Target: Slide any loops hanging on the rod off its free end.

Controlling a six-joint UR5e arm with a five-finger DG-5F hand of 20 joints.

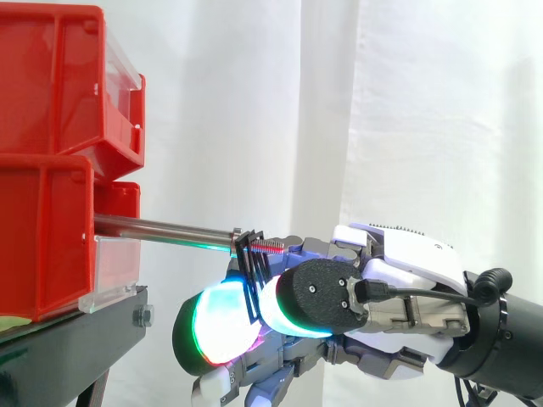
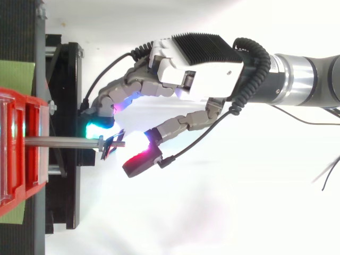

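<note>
A metal rod [image 1: 161,227] sticks out to the right from the red bins [image 1: 42,246], and its threaded free end points at my hand [image 1: 407,271]. Thin black loops [image 1: 252,261] hang on the rod just short of that end; from above the loops [image 2: 110,146] sit tilted on the rod [image 2: 61,142]. My hand [image 2: 202,66] comes in from the right, below and around the rod's tip. Two glowing fingertips [image 1: 222,326] close together under the rod, and the lower part of the loops runs down between them. The thumb pad glows red in the top view.
Two red bins are stacked, the upper one [image 1: 51,85] above the rod. They rest on a black stand [image 1: 68,348] with a bolt at its corner. A green mat [image 2: 16,77] lies on the stand, under the bins. A white curtain hangs behind, with free room right of the rod's end.
</note>
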